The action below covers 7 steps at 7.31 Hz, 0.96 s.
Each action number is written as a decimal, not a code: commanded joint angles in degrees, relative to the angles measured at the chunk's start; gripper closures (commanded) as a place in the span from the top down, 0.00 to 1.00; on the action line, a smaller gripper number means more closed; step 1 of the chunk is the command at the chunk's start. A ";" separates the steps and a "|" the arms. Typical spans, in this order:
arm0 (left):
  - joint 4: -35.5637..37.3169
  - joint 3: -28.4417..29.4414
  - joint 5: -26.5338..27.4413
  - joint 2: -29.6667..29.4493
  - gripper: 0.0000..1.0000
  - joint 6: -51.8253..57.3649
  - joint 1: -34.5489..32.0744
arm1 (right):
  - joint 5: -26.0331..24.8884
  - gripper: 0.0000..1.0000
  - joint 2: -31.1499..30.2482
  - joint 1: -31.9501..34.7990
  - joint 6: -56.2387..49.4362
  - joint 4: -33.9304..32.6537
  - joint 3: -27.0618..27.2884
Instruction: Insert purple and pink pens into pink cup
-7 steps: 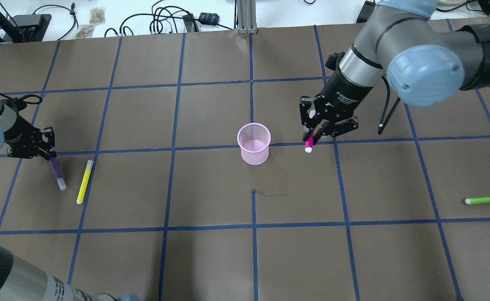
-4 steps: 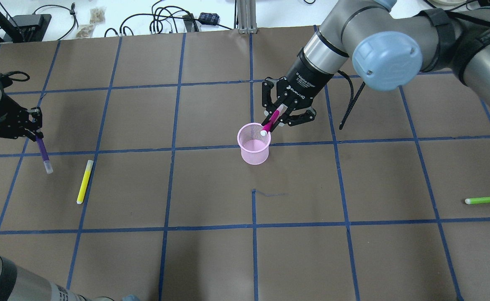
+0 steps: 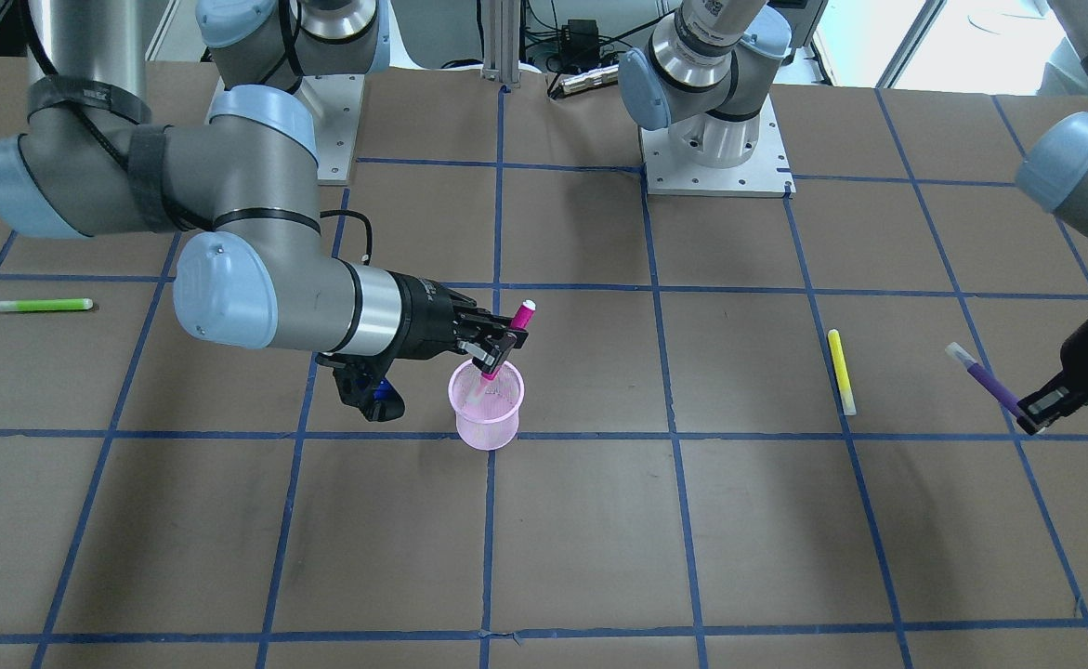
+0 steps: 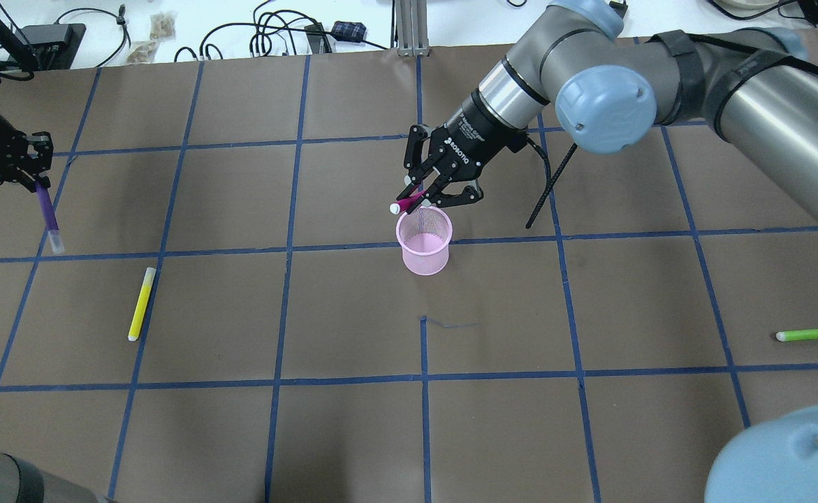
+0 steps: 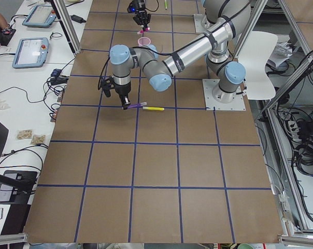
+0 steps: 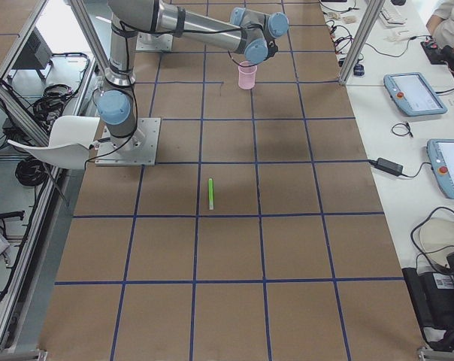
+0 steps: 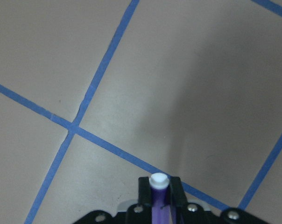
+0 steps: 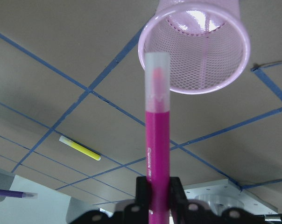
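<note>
Overhead exterior view shows the main change. The right end effector has swung in from the 3 o'clock side of the pink mesh cup and now hangs over the rim at about 12 o'clock. Its fingers are clamped narrowly on the pink pen. The pen has tipped over as well, and its white end now leans out toward 10 o'clock of the cup.

In the front-facing view the pen's lower end sits at the cup's mouth. It seems to dip just inside the rim, though we cannot be sure through the mesh. We judge the pink pen is lined up and close to release.

The left end effector has lifted and drawn away toward 10 o'clock, over the worktop. It is closed on the purple pen, which hangs clear of the surface. The left wrist view shows the barrel pinched between the fingers. That pen is well apart from the cup, so its share of the task has barely begun.

In the right wrist view the cup stands upright and we see only bare mesh inside.

A yellow highlighter lies at 8 o'clock of the cup, and a green highlighter far out at 4 o'clock.
</note>
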 commanded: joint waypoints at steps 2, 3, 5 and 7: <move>0.29 0.08 2.69 0.23 0.00 0.12 -1.95 | 2.81 0.00 2.21 0.13 0.92 -0.34 1.19; 0.37 0.00 2.69 0.05 0.00 0.12 -2.04 | 2.72 0.00 2.83 -0.31 0.74 -0.25 1.54; 0.46 0.00 2.69 -0.12 0.00 0.12 -2.04 | 2.72 0.00 3.97 -0.40 0.65 -0.43 1.54; 0.81 0.00 2.69 -0.21 0.00 0.12 -2.04 | 2.55 0.09 3.97 -0.40 0.39 -0.34 1.63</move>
